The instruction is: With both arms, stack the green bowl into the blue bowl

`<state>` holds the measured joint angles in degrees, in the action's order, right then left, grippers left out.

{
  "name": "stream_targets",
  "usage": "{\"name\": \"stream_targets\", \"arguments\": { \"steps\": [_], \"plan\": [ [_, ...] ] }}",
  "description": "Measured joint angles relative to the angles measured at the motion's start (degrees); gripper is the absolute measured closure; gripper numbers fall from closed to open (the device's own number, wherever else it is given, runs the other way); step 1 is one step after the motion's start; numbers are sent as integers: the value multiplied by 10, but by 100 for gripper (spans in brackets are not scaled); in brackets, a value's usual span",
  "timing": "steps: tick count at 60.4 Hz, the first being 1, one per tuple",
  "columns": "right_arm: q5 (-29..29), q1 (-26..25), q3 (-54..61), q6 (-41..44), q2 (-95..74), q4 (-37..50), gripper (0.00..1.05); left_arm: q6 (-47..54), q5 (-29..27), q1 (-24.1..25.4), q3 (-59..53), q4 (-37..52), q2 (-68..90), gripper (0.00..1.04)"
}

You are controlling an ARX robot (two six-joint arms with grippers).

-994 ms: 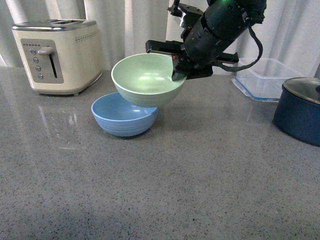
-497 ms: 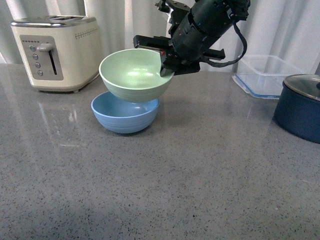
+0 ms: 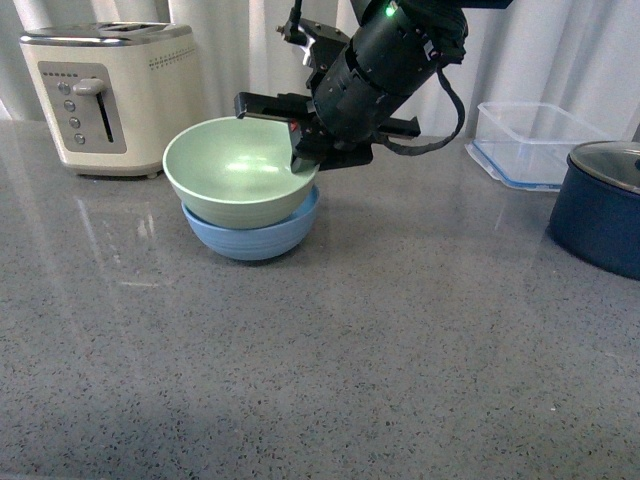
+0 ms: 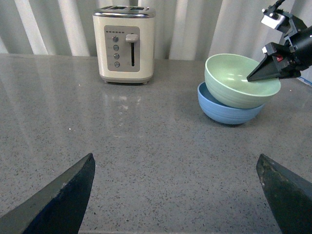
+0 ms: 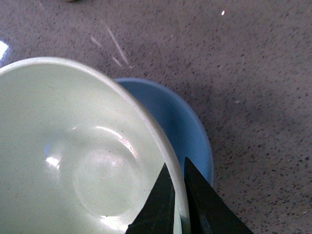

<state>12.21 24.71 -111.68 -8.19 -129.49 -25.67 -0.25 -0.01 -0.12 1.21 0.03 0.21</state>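
The green bowl [image 3: 238, 180] sits tilted in the blue bowl [image 3: 262, 235], shifted a little to the left of it. My right gripper [image 3: 303, 160] is shut on the green bowl's right rim, one finger inside and one outside. In the right wrist view the fingers pinch the green rim [image 5: 168, 161], with the blue bowl [image 5: 187, 131] showing beneath. The left wrist view shows both bowls far off: the green bowl [image 4: 241, 80] on the blue bowl [image 4: 229, 109]. My left gripper [image 4: 175, 195] is open and empty, well short of the bowls; it is out of the front view.
A cream toaster [image 3: 110, 95] stands at the back left, close behind the bowls. A clear plastic container [image 3: 535, 140] and a dark navy lidded pot [image 3: 600, 205] stand at the right. The grey speckled counter [image 3: 350, 360] spreads in front.
My right gripper has carried the green bowl left and down, from hovering above the blue bowl to resting in it.
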Motion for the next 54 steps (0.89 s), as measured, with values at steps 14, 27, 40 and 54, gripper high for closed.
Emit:
{"name": "stream_targets", "arguments": {
  "steps": [14,27,40,54],
  "plan": [
    [14,3,40,-12,11,19,61,0,0,0,0,0,0,7],
    [17,-12,95,-26,76,44,21,0,0,0,0,0,0,7],
    [19,-61,214,-25,197,82,10,0,0,0,0,0,0,7],
    [24,-145,416,-10,376,115,10,0,0,0,0,0,0,7]
  ]
}}
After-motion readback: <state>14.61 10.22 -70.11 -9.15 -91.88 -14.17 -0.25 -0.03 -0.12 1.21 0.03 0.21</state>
